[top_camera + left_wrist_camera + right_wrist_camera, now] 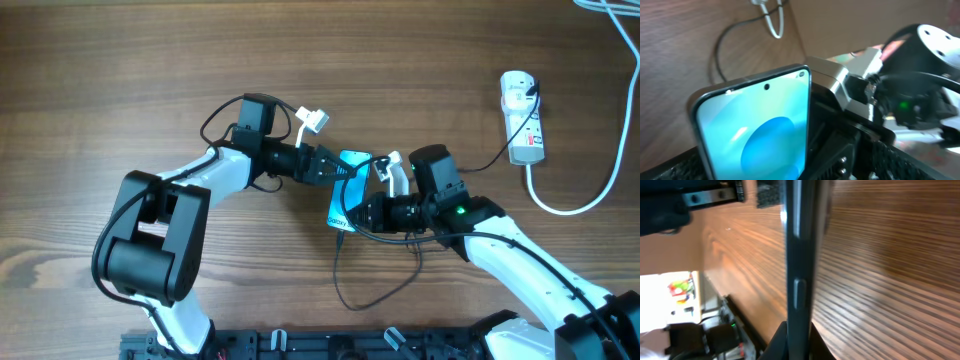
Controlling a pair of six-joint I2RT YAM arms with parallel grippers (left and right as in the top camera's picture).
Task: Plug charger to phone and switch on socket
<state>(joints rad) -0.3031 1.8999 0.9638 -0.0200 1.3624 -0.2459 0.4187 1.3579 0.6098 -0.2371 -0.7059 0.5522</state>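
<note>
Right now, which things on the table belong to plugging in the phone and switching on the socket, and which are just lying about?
For the job:
phone
black charger cable
white socket strip

Just lying about:
thick white lead trailing from the strip
black rail along the near table edge

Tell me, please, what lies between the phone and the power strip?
In the overhead view, the right arm's wrist and the black charger cable lie between the phone and the power strip.
</note>
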